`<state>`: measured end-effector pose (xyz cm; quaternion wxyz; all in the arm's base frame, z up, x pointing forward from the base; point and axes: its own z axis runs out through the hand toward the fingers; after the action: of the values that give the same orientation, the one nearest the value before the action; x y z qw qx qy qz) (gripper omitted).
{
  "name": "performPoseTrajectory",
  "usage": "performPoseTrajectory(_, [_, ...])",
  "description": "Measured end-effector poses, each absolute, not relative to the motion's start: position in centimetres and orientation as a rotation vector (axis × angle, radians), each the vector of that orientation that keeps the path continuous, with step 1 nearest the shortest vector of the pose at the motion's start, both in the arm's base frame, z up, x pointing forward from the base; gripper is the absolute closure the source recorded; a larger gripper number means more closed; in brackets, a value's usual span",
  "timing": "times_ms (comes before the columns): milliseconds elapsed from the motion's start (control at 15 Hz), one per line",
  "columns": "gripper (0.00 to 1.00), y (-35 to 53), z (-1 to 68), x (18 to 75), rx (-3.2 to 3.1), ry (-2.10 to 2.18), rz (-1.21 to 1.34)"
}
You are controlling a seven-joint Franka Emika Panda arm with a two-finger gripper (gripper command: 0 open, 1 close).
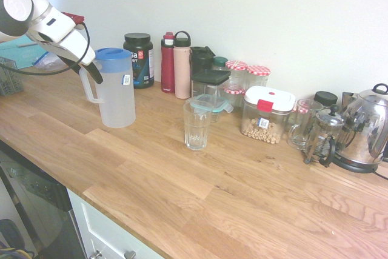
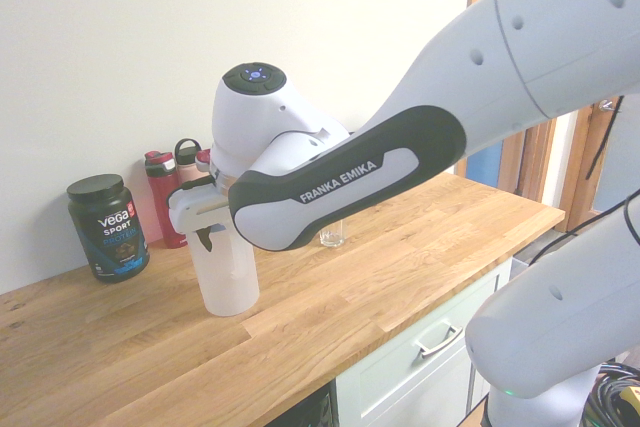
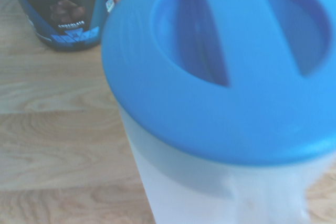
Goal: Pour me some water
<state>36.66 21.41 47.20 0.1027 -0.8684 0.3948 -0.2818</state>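
The claw (image 1: 91, 72) is seen spread wide, empty, hung just at the handle side of the pitcher (image 1: 116, 89), angled down toward the handle (image 1: 86, 86); whether a finger already touches the handle cannot be told. The pitcher, frosted with a blue lid (image 3: 220, 72), stands upright on the wooden counter (image 1: 182, 192), and the lid fills most of the wrist view. The step in hand is judged to be the approach for the grasp; nothing is held, nothing poured. Next, the fingers need to be brought around the handle and pressed together before any lift. The empty glass (image 1: 197, 124), the likely target, is found beside the pitcher, apart from it, toward the kettle (image 1: 364, 128) end of the counter. A black protein tub (image 1: 138, 59) and bottles (image 1: 176, 65) are lined up just behind the pitcher, against the wall.
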Motion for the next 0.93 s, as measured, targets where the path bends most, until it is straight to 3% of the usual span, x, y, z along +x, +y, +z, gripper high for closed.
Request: performPoseTrajectory(933, [1.00, 21.04, 46.82, 37.09, -2.586, 1.141, -0.876])
